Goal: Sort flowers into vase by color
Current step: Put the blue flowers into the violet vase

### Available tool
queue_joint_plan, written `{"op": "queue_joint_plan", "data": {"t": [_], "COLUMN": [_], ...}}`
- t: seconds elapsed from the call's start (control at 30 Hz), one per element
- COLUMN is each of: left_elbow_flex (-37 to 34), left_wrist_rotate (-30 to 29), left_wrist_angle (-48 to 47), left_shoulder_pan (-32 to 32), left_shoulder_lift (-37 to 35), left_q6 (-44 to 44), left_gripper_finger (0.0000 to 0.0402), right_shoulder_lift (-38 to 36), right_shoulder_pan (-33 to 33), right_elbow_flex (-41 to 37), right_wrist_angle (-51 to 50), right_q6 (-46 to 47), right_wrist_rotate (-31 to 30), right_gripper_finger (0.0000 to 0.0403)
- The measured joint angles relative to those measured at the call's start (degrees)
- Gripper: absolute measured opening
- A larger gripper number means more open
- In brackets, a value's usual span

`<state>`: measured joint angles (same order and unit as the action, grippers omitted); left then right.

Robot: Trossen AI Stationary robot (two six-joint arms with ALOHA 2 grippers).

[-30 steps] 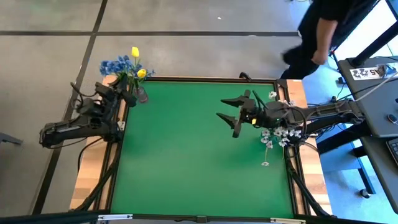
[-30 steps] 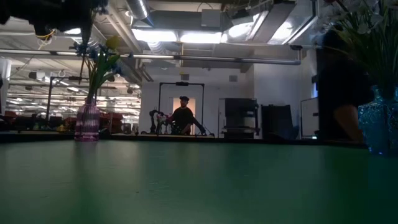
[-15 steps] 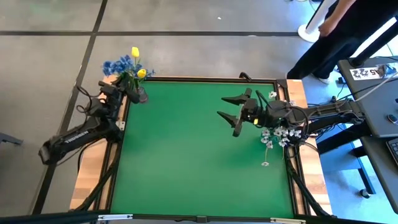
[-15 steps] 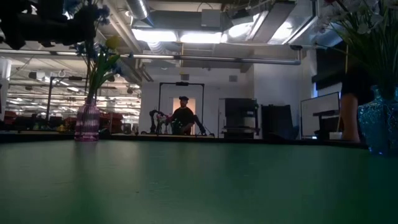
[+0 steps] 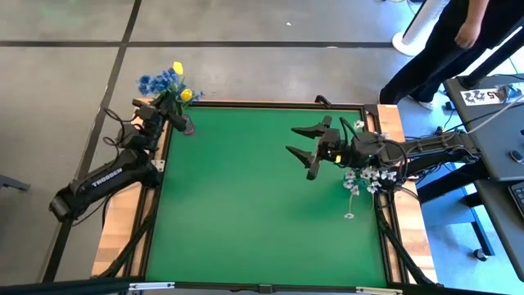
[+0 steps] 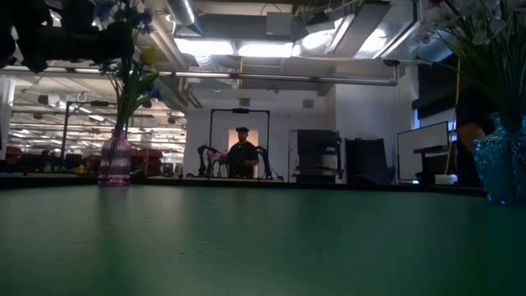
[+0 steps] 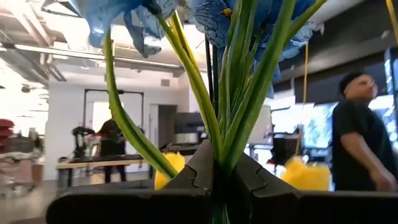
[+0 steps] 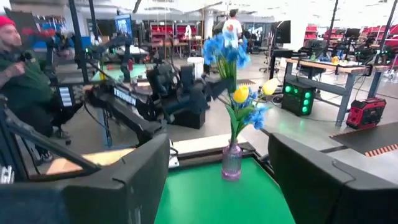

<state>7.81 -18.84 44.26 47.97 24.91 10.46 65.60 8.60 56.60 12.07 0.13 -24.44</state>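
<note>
Between the fingers of the left gripper [image 7: 217, 186], pinched tight, run the stems of the blue flowers [image 5: 157, 82], their lower ends already in the pink vase [image 6: 115, 162]; the right gripper [image 5: 304, 151] waits wide beside the white flowers [image 5: 364, 175].

My left gripper [image 7: 217, 180] pinches blue flowers [image 5: 157, 83] by their green stems above the mat's far left corner; white sprays [image 5: 364, 176] sit at its right edge.
</note>
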Motion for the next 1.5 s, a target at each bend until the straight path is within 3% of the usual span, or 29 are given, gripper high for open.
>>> {"op": "queue_joint_plan", "data": {"t": [0.63,0.97,1.27,1.5], "left_elbow_flex": [0.0,-0.04,-7.48,-7.3], "left_wrist_rotate": [0.04,-2.63,-3.02,-1.2], "left_wrist_angle": [-8.33,-8.93,0.87,3.91], "left_shoulder_pan": [2.13,2.18,3.58,4.8], "left_shoulder_lift": [0.23,0.23,0.25,0.21], "left_q6": [1.65,-7.11,-16.23,-16.36], "left_gripper_finger": [0.001,0.001,0.001,0.001], "right_shoulder_lift": [0.0,-0.16,-1.0,-1.16], "right_shoulder_pan": [0.0,0.0,0.0,0.0], "right_elbow_flex": [0.0,0.0,0.0,0.0], "right_wrist_angle": [1.53,1.44,1.44,1.48], "right_q6": [1.52,1.54,1.72,3.04], "right_wrist_rotate": [0.02,1.79,4.59,4.59], "right_gripper_finger": [0.0273,0.0273,0.0273,0.0273]}}
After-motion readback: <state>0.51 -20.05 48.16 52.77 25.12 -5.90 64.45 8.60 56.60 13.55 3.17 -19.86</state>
